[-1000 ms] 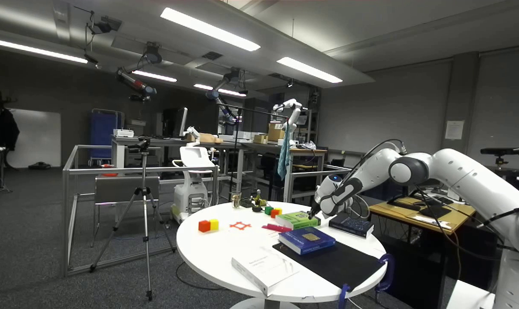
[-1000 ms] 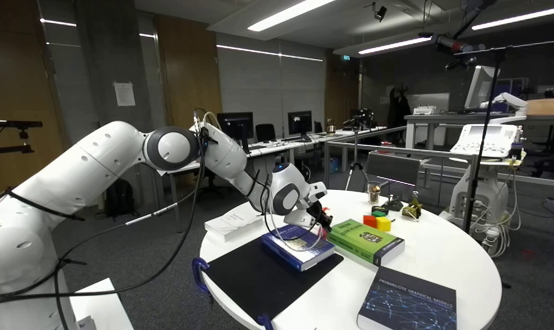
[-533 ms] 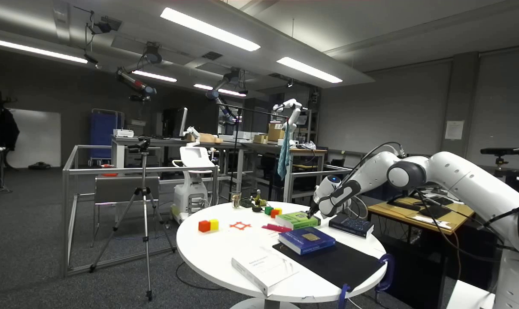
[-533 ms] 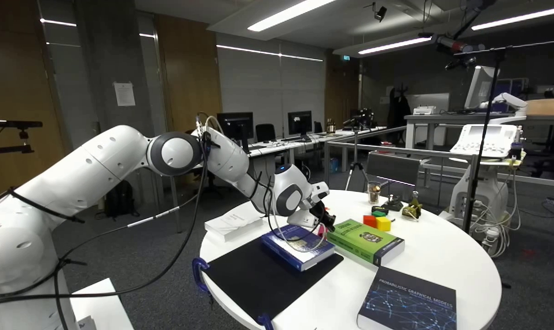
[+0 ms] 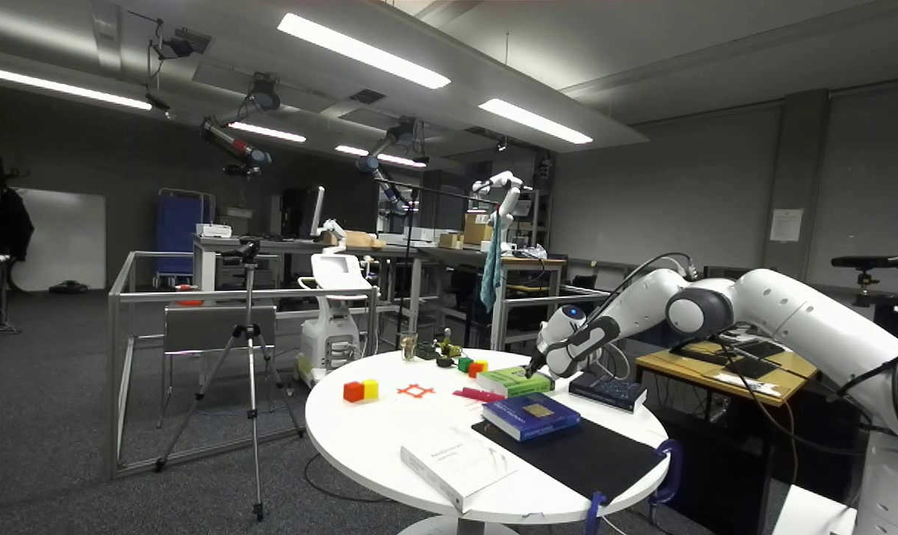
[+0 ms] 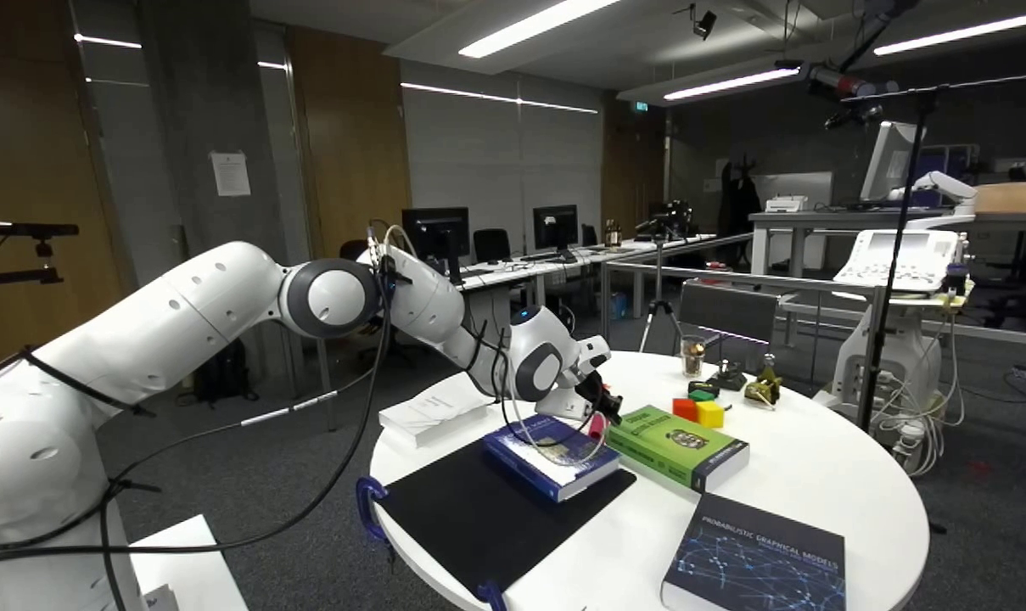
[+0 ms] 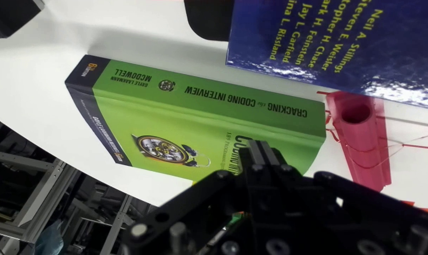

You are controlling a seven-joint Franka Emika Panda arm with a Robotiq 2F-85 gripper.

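In the wrist view, the black two-fingered pincer [image 7: 260, 144] is drawn tightly together, nothing seen in its grip, in front of a thick green-covered paperback book [image 7: 189, 115]. At that book's end lies a pinkish-red tube-like piece [image 7: 365, 148], near a glossy dark-blue book [image 7: 341, 49] with yellow lettering.

In an exterior view, the pincer is close by the green book, which lies flat on the round white surface [image 6: 826, 467]; whether they touch I cannot tell. The blue book rests partly on a thin black mat [image 6: 479, 518].

In an exterior view, a white-covered book [image 5: 460, 462] lies near the mat.
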